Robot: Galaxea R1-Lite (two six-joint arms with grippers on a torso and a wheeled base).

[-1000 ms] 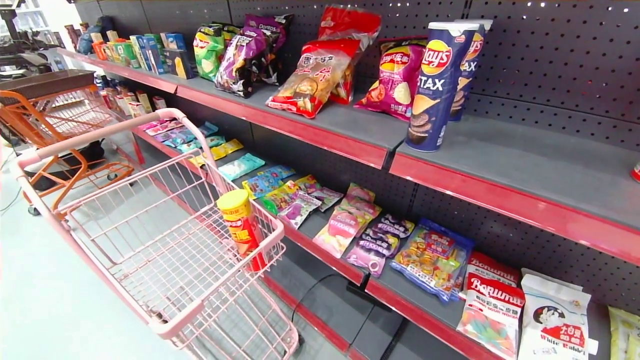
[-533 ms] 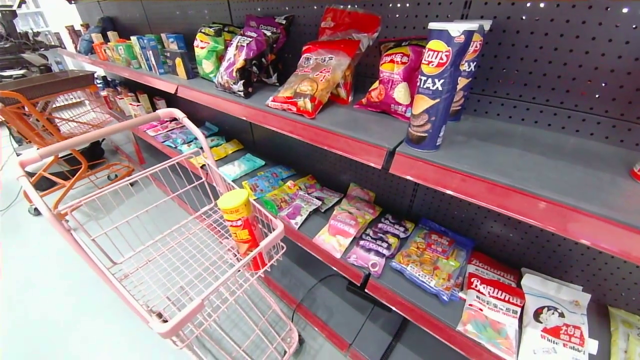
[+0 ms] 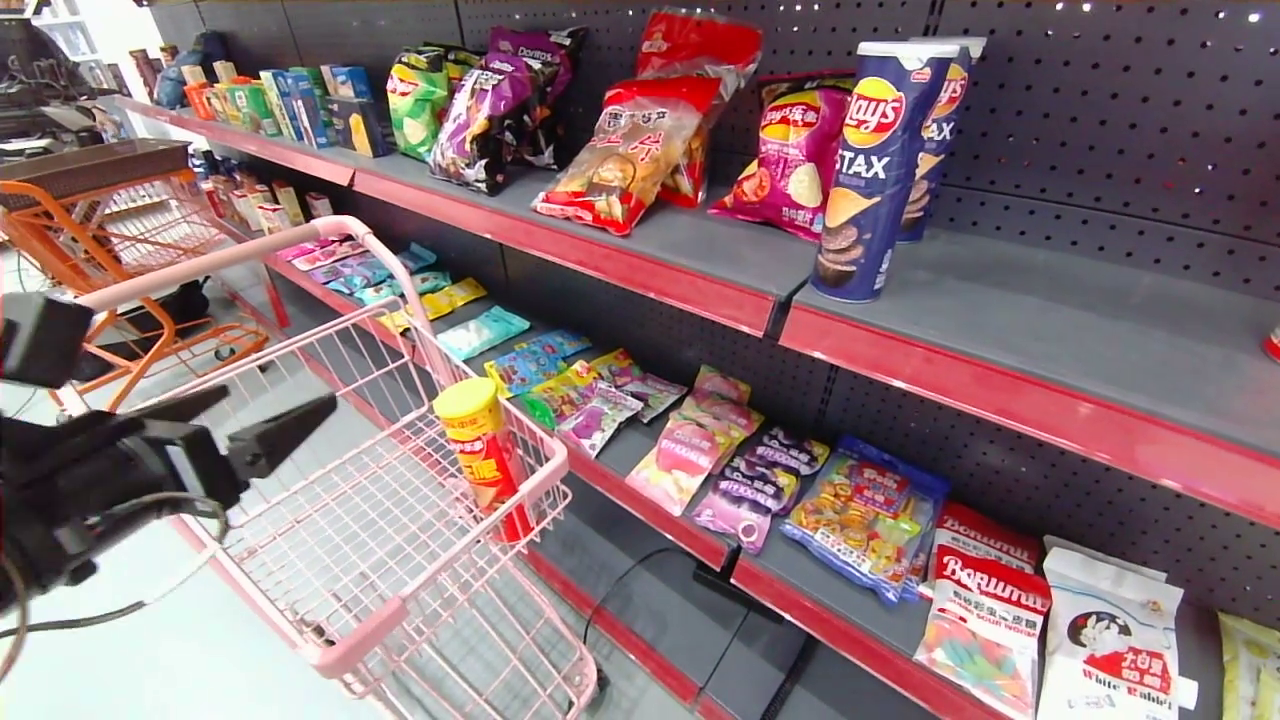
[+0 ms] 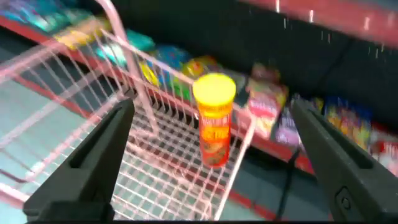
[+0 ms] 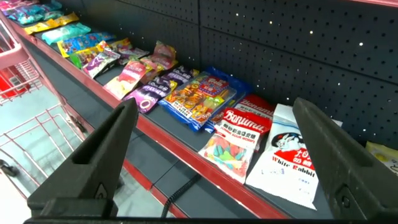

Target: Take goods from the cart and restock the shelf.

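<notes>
Yellow-lid red chip can stands upright in the pink cart, in the corner nearest the shelf and against the wire wall. Left gripper has just come into the head view from the left; it wasn't there half a second ago. Its fingers are wide and hold nothing. The wrist view has them lined up on the can, but not at it yet. Looks like the approach for the pick. Right gripper fingers are also wide, above the lower shelf's candy bags. Upper shelf has bare space right of the blue cans, a likely drop spot.
</notes>
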